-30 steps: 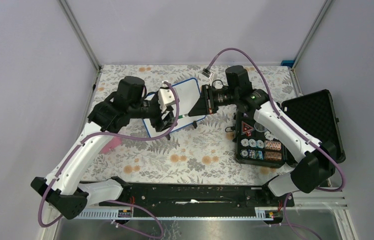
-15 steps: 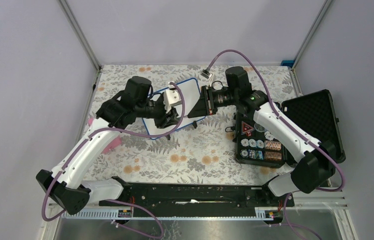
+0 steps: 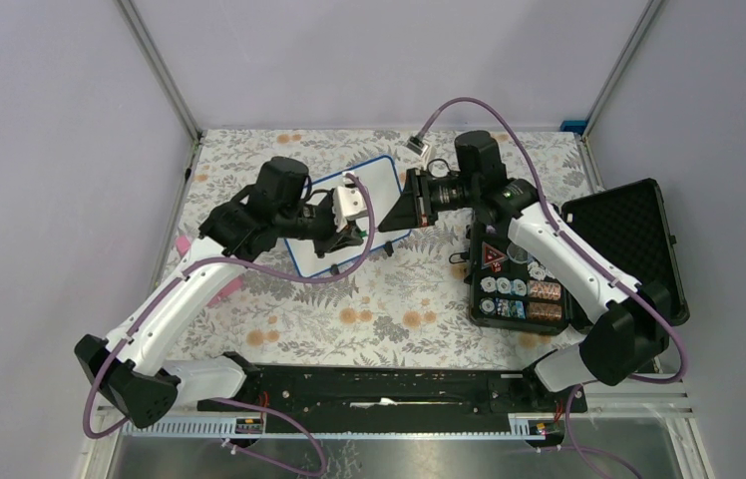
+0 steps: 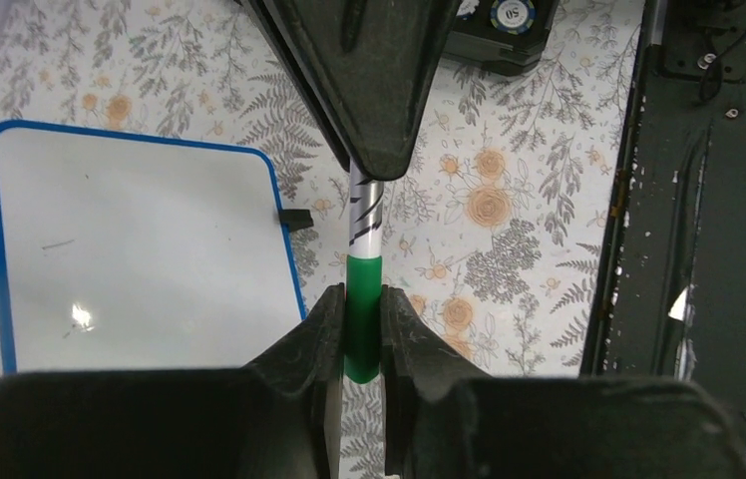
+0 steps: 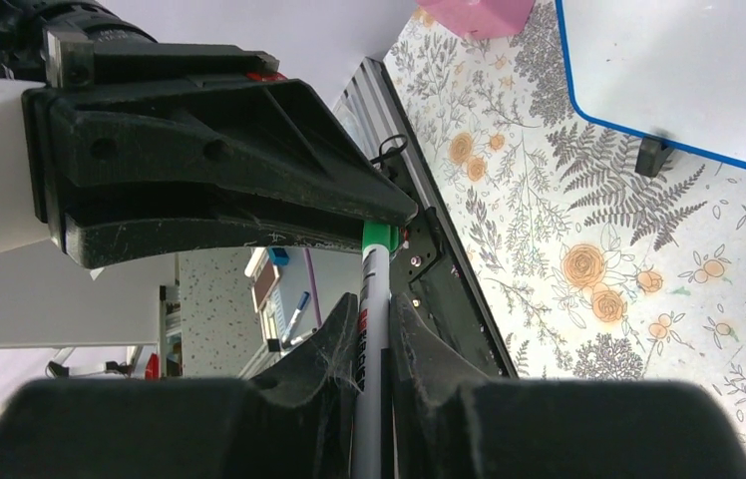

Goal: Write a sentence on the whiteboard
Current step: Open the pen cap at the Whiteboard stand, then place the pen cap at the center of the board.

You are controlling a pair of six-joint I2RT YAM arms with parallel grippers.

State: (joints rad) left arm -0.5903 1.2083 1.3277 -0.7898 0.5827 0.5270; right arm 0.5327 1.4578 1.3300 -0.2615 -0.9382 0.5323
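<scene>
Since the earlier frame the left gripper (image 4: 361, 311) has shifted right over the whiteboard (image 4: 140, 249) and drawn its jaws in onto the green cap (image 4: 361, 334) of a marker (image 4: 365, 212). Whiteboard lies flat on the floral table (image 3: 389, 299) between the arms, bearing one faint stroke that is not legible. Right gripper (image 5: 374, 321) is unchanged, clamped on the marker's striped barrel, whose red label is unreadable. In the case (image 3: 628, 235) at right, a chip (image 4: 509, 12) reads "50".

Top view high overhead, wrist views close, facing each other, sharing whiteboard (image 4: 140, 259)
</scene>
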